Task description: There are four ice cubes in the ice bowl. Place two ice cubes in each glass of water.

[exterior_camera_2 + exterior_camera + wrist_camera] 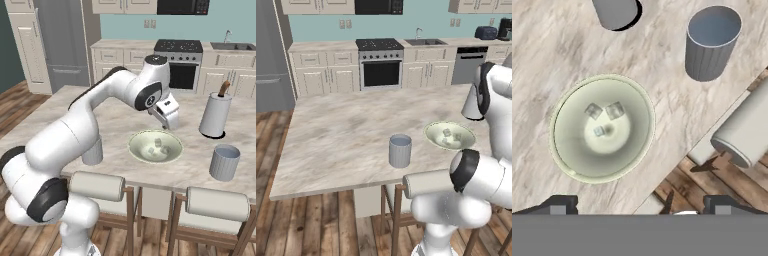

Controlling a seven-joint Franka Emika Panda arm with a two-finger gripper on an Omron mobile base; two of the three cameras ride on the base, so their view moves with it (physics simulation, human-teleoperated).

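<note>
– Grey-blue glass (pixel 400 150) stands left on the counter (pixel 346 135), ice bowl (pixel 450 135) right of it?
– Yes; three ice cubes (pixel 614 110) visible inside, gripper (pixel 167 121) above with jaws spread, empty; second glass (pixel 224 162) far right.

In the left base view the arm's white body passes just right of the bowl (pixel 443 134) and covers most of the white holder (pixel 472 106); the cubes (pixel 447 133) inside are too small to count there. In the right base view one glass (pixel 93 151) sits mostly hidden behind the arm, with just its side showing. In the hand view the holder (pixel 615 12) is cut off by the top edge, and the stool cushion (pixel 746 128) by the right edge. The fingertips (pixel 558 205) show as dark stubs, partly hidden by the bottom band.
</note>
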